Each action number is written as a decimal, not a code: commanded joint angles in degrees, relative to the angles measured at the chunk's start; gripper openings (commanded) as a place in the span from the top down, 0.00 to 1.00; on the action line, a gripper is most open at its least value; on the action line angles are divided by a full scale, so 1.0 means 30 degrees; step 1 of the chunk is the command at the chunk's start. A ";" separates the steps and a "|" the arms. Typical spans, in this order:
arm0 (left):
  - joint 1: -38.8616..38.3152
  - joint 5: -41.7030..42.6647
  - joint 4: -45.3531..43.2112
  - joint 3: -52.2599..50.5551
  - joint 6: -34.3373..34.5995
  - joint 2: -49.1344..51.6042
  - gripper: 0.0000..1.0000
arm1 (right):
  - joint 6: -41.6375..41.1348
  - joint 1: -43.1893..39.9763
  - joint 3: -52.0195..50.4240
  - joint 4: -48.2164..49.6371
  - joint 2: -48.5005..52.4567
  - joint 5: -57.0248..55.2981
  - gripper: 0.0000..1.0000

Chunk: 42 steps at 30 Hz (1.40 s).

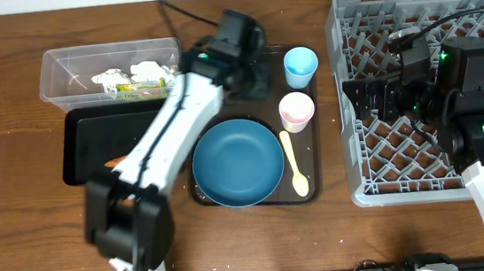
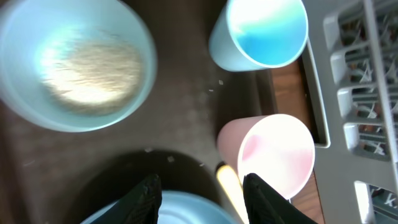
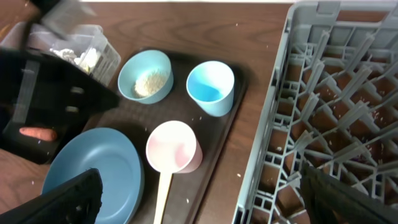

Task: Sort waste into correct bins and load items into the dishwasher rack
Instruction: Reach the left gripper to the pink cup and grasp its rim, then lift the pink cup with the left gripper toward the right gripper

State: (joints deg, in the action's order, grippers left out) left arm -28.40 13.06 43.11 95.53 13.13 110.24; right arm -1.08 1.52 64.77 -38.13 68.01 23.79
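My left gripper is open and empty, hovering over the brown tray above the pale blue bowl, which holds white rice. In the overhead view the left gripper hides the bowl. The light blue cup, pink cup, cream spoon and blue plate stand on the tray. My right gripper is open and empty over the grey rack. The clear bin holds tissue and a wrapper. An orange stick lies in the black bin.
The rack's pegs stand upright right of the tray, with a strip of bare wood between them. The left arm stretches diagonally over the black bin and the tray's left edge. Loose rice grains dot the tray near the cups.
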 commanded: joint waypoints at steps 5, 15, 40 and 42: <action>-0.0576 0.0022 0.0102 0.0554 -0.0510 0.2149 0.54 | -0.0175 -0.0109 0.0357 -0.0153 0.0087 0.0131 0.01; -0.0743 0.1479 -0.0168 0.0954 -0.0787 0.2106 0.54 | -0.0175 -0.0109 0.0357 -0.0160 0.0087 0.0058 0.01; -0.1275 0.2004 0.0211 0.0517 -0.2506 0.3446 0.59 | -0.0175 -0.0109 0.0357 -0.0517 0.0087 0.0007 0.01; -0.1282 0.1537 0.0109 0.0517 -0.2499 0.3526 0.60 | -0.0182 -0.0109 0.0357 -0.0517 0.0087 0.0007 0.01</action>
State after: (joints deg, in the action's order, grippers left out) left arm -32.36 19.22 43.46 96.88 6.15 119.81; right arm -1.06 1.52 64.77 -39.59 68.01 23.62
